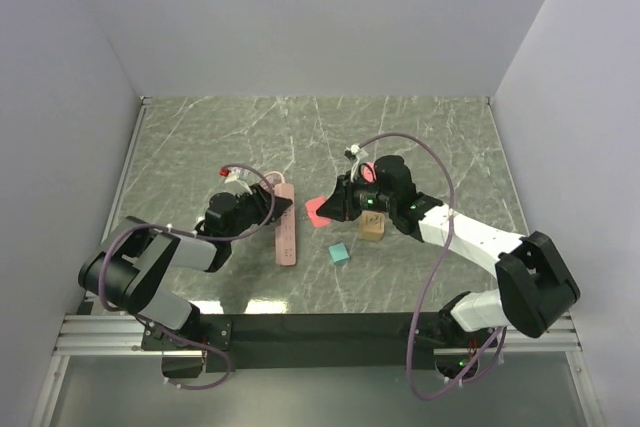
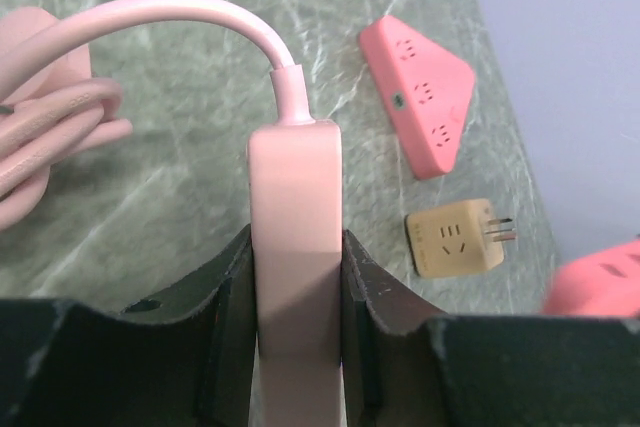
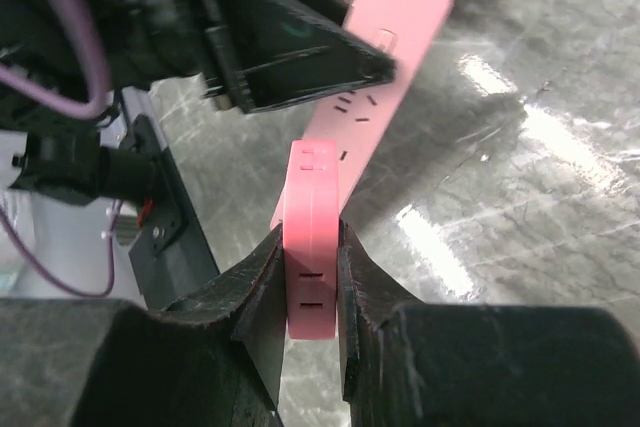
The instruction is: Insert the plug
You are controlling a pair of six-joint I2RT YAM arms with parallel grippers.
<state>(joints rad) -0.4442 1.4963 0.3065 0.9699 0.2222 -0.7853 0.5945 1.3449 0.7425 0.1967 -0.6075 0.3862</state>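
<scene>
Clamped power strip in left gripper, pink plug in right gripper — alignment step, seemingly — then needed squaring to a socket just ahead and pressing home

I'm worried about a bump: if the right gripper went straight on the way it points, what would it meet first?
Probably the pink power strip, just ahead of the red adapter clamped in the right gripper. How near they are is unclear.
</scene>
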